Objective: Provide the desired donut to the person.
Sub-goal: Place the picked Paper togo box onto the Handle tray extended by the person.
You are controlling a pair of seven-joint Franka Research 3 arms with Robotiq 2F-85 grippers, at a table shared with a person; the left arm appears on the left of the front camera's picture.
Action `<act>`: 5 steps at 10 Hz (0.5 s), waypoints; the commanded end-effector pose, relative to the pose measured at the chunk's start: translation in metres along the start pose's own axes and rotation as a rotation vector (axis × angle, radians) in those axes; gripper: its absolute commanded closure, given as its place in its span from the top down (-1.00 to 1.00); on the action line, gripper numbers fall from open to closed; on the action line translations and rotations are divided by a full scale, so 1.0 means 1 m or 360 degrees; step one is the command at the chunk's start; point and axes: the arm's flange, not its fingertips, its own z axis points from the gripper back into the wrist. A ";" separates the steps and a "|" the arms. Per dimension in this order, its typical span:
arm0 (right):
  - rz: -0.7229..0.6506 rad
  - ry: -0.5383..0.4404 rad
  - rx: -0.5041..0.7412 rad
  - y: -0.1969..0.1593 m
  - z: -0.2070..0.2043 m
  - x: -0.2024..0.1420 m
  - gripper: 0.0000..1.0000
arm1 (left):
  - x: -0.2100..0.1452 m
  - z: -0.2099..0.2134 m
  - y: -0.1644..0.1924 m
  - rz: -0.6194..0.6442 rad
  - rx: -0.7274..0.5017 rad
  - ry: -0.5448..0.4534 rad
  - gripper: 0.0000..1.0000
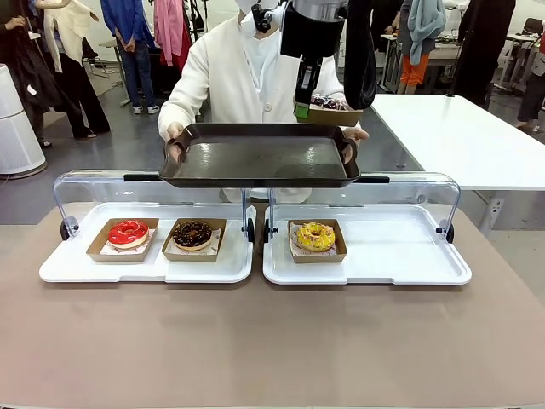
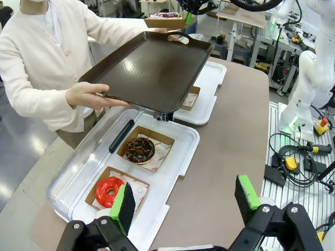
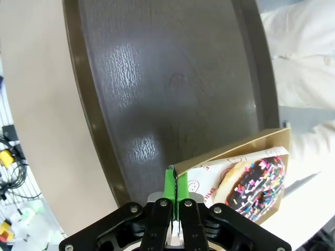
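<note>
The person [image 1: 247, 72] in a cream cardigan holds a dark brown serving tray [image 1: 260, 158] out over the table with both hands. My right gripper [image 1: 302, 109] hangs above the tray's far right corner, shut on the rim of a cardboard box carrying a chocolate donut with coloured sprinkles [image 1: 329, 104]. In the right wrist view the gripper [image 3: 175, 183] pinches the box edge, with the sprinkled donut [image 3: 251, 180] just beyond the serving tray's edge. My left gripper [image 2: 185, 201] stands open above the table's near left, holding nothing.
Two white trays [image 1: 383, 256] with raised clear lids lie on the brown table. The left one holds a red donut [image 1: 128, 232] and a chocolate donut [image 1: 192, 233]; the right one holds a yellow donut [image 1: 316, 236]. Other people stand far behind.
</note>
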 end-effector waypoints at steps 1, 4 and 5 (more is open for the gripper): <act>0.0039 -0.0078 0.0032 0.006 -0.018 0.009 -0.97 | 0.000 0.000 0.001 -0.0033 -0.0007 -0.0034 1.00; 0.0019 -0.0040 0.0060 0.008 -0.038 0.016 -0.97 | 0.000 0.000 0.001 -0.0033 -0.0007 -0.0034 1.00; 0.0011 -0.0031 0.0078 0.009 -0.047 0.017 -0.97 | 0.000 0.000 0.001 -0.0033 -0.0007 -0.0034 1.00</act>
